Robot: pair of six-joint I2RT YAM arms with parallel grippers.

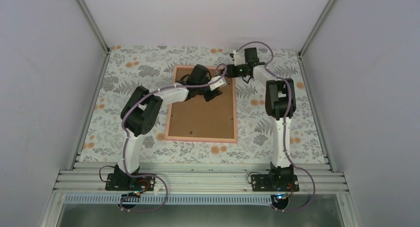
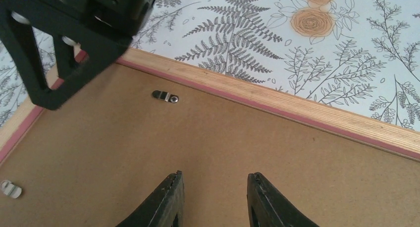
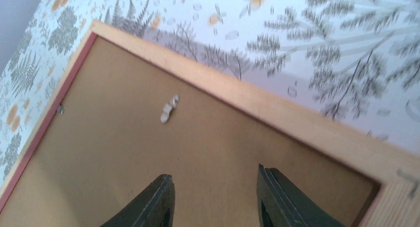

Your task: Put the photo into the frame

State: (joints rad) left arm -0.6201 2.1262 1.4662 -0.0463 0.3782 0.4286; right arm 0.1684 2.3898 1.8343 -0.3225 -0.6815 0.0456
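Spotter: Where do we have the thin flat pink rectangular picture frame [image 1: 200, 138]?

Checker: We see it lying flat on the bench [image 1: 277, 138], about midway between the two arms, on a pale cloth printed with grey ferns and orange flowers. Its back faces up, showing a pale wood-coloured rim with a pink line along the inner edge.

Spotter: What do we see inside it?

Checker: We see a plain brown cardboard board [image 1: 198, 115] filling the opening. A small metal turn clip [image 2: 166, 96] lies on the board close to the far rim, and we make out another at the left edge of the left wrist view.

Spotter: How do we read the left tool?

Checker: We find the left tool [image 2: 214, 177] over the far right part of the board. Its black fingers [image 2: 171, 197] stand parted with only bare board showing between them, so we call it open and holding nothing. Whether the tips touch the board, we cannot tell.

Spotter: And the right tool?

Checker: We see the right tool [image 3: 215, 180] reaching in from the right to the frame's far right corner, above the board just inside the rim. Its fingers are spread too, with nothing between them. From above, we see the two tools near each other but apart.
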